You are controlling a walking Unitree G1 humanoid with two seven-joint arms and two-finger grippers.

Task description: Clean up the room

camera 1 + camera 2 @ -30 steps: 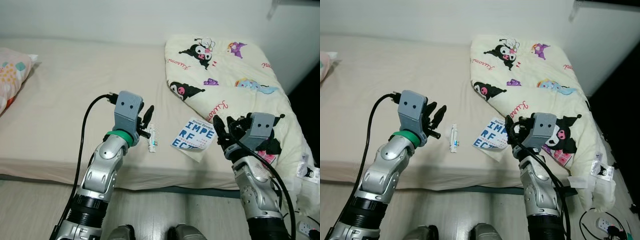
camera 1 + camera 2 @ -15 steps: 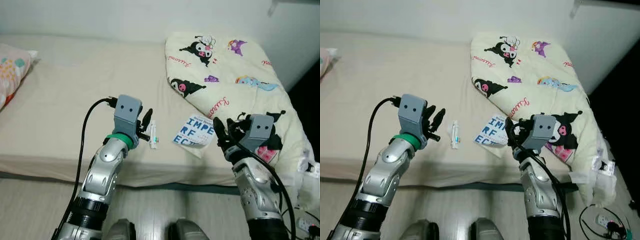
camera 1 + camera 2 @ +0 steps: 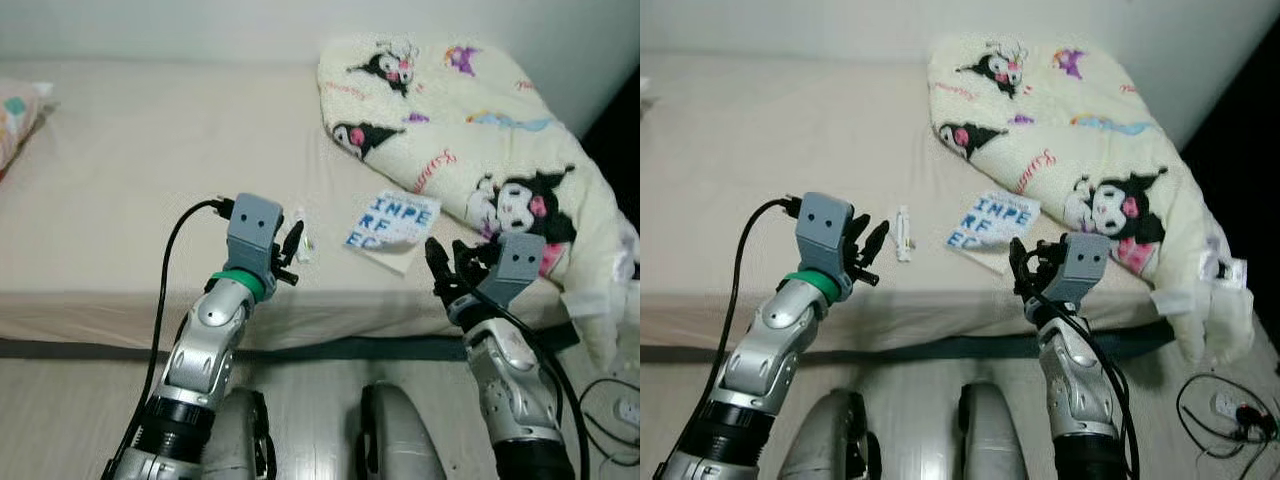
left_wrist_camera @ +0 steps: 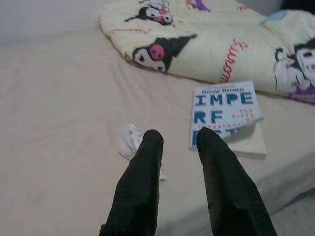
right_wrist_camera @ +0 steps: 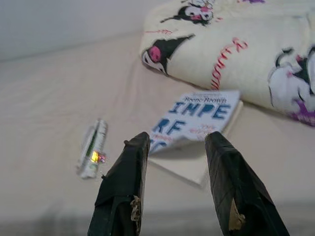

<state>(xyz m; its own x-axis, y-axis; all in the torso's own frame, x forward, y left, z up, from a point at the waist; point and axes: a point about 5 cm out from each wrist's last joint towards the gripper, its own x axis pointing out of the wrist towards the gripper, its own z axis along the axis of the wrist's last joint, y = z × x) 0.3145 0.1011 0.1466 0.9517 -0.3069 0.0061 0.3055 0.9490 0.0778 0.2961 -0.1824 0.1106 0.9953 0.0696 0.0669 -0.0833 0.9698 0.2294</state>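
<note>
Both arms are raised over the near edge of the bed [image 3: 120, 180]. The left gripper [image 4: 178, 140] has its fingers spread with nothing between them; a small clear wrapper [image 3: 303, 243] lies on the sheet just past its tips. The right gripper [image 5: 173, 140] is likewise parted and empty, and a book [image 3: 392, 224] with big blue letters lies just ahead of it, its far edge against the cartoon-print blanket [image 3: 470, 110] beyond.
</note>
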